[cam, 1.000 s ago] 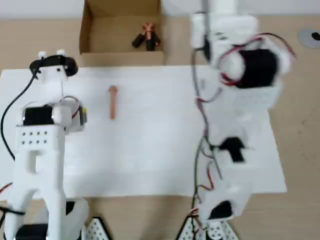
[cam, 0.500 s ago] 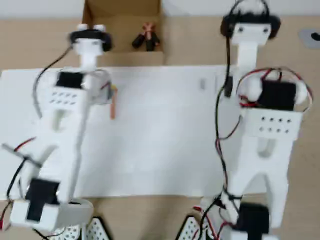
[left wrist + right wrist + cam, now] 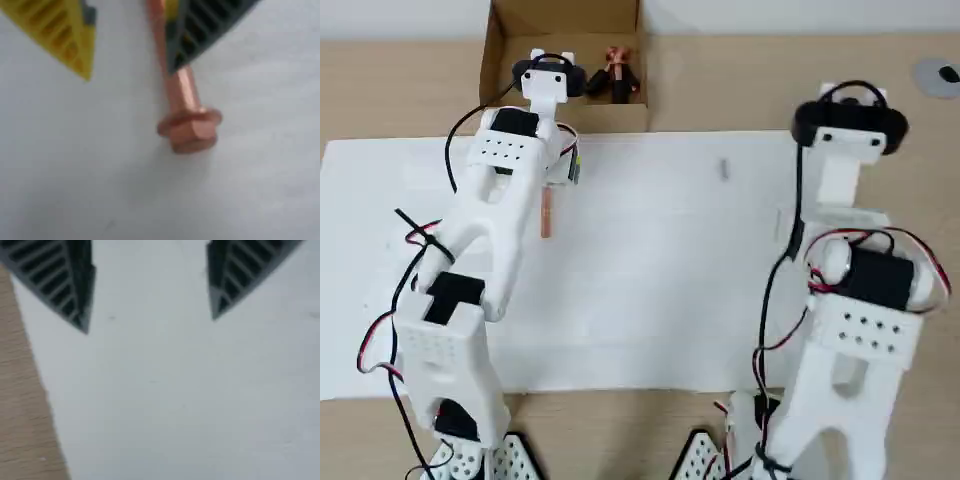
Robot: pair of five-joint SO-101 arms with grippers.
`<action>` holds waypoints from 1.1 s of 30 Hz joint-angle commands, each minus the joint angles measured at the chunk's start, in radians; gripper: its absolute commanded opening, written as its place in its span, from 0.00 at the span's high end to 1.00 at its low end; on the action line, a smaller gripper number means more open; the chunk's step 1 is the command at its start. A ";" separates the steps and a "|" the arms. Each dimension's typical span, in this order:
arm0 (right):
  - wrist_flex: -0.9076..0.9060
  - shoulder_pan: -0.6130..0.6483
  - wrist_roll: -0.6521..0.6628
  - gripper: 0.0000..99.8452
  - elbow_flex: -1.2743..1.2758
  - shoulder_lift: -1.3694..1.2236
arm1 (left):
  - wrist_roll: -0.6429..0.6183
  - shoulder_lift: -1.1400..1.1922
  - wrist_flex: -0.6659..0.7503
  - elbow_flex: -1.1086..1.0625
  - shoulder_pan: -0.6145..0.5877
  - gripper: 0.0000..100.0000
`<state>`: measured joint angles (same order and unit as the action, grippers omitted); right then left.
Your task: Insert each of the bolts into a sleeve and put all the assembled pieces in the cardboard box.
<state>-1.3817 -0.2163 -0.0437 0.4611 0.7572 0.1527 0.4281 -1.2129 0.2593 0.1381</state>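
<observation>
Copper bolt [image 3: 190, 129], lying on the white sheet [image 3: 650, 270] toward its ten o'clock, beneath the right-hand finger of my wide-open, empty left claw [image 3: 130, 72]: small, stiff, probably slick and prone to roll, so I would pinch mid-shank, not the head.

At upper left an arm [image 3: 505, 190] is hanging over a copper bolt [image 3: 546, 218] on the white sheet [image 3: 650, 270]; assembled pieces [image 3: 615, 80] are lying in the cardboard box [image 3: 605, 118].
</observation>
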 commanded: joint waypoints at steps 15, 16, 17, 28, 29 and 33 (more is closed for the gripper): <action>0.049 -0.041 0.055 0.81 0.074 0.084 | -0.058 0.062 0.002 0.106 -0.086 0.89; 0.049 -0.041 0.055 0.81 0.074 0.084 | -0.058 0.064 0.003 0.106 -0.084 0.89; 0.049 -0.039 0.054 0.81 0.074 0.084 | -0.058 0.064 0.003 0.106 -0.081 0.89; 0.046 -0.039 0.052 0.81 0.074 0.087 | -0.060 0.111 0.017 0.095 -0.061 0.89; 0.044 -0.039 0.051 0.81 0.074 0.087 | -0.060 0.131 0.017 0.095 -0.063 0.89; 0.043 -0.039 0.049 0.81 0.074 0.087 | -0.061 0.203 0.021 0.106 -0.060 0.89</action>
<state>-1.3525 -0.2363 0.0038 0.5332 0.8201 0.0974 0.6137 -1.2037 0.3237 0.0675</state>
